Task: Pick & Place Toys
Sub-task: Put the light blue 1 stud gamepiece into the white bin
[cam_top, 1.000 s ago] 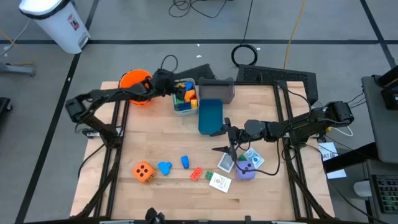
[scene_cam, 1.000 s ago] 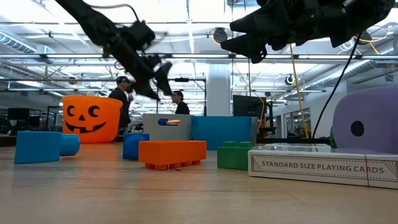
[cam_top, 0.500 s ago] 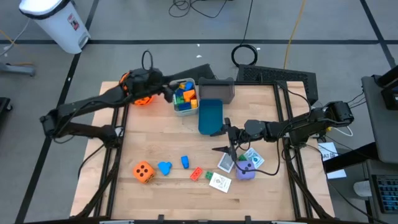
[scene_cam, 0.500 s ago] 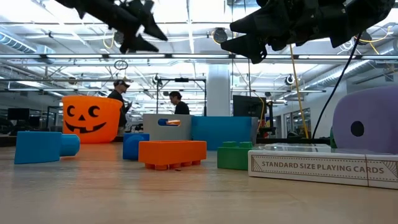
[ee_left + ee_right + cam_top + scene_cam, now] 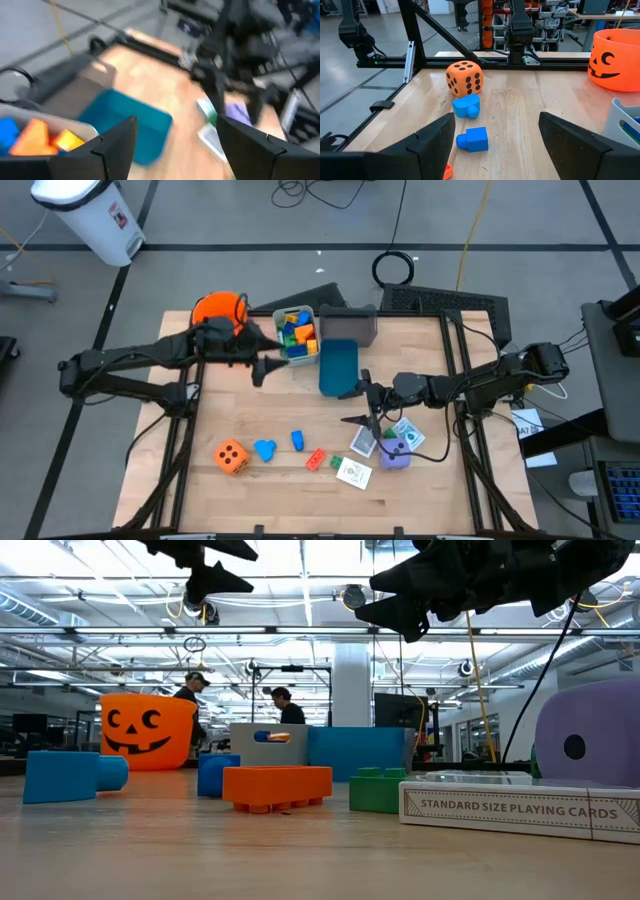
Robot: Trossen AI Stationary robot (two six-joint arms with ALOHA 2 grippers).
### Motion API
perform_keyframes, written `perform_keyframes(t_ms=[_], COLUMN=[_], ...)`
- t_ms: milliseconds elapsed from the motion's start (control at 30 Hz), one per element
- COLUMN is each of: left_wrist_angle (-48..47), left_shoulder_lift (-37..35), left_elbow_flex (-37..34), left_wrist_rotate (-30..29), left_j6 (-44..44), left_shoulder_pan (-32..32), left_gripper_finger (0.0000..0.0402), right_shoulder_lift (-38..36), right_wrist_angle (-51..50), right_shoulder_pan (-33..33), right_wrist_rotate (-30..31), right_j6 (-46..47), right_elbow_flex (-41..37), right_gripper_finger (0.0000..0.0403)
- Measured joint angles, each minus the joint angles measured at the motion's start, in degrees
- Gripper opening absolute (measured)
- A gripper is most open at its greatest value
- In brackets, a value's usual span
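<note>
Toys lie near the front of the wooden table [image 5: 230,400]: an orange dotted die [image 5: 231,456], two blue blocks [image 5: 264,449] [image 5: 297,440], a red block [image 5: 316,459], a green block [image 5: 334,463], picture cards [image 5: 354,472] and a purple die [image 5: 396,455]. More blocks fill a pale bin [image 5: 295,335]. My left gripper [image 5: 267,360] hovers open, high above the table, left of the blue bin [image 5: 338,366]. My right gripper [image 5: 352,407] hangs open and empty just near of that bin, pointing left toward the blue blocks [image 5: 466,106] and the die [image 5: 465,77].
An orange pumpkin-face bucket [image 5: 218,310] stands at the far left corner and a grey bin [image 5: 350,325] behind the blue one. A box of playing cards [image 5: 520,808] lies by the purple die [image 5: 590,735]. People stand in the room beyond the table.
My left gripper has risen and swung away from the pale block bin, toward the table's near edge, tipping up closer to level. It stays open and carries nothing. No toy has moved.
</note>
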Motion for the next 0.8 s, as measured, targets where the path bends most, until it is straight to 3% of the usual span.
perform_keyframes(t_ms=[467, 633, 800], left_wrist_angle=[-1.8, 0.2, -0.9], left_shoulder_lift=[1.4, 1.9, 5.4], left_elbow_flex=[-4.9, -7.0, -7.6], left_wrist_rotate=[-4.4, -11.7, -11.4], left_j6=[-1.1, -3.0, -7.4], left_shoulder_pan=[-14.9, -17.0, -17.1], left_gripper_finger=[0.0275, 0.0273, 0.028], right_shoulder_lift=[0.0, 0.0, 0.0], right_wrist_angle=[0.6, 5.2, 5.6], right_shoulder_pan=[3.1, 6.0, 6.6], right_wrist_rotate=[-0.1, -0.3, -0.3], right_j6=[4.4, 1.1, -0.5], right_elbow_flex=[0.0, 0.1, 0.1], right_gripper_finger=[0.0281, 0.0281, 0.0281])
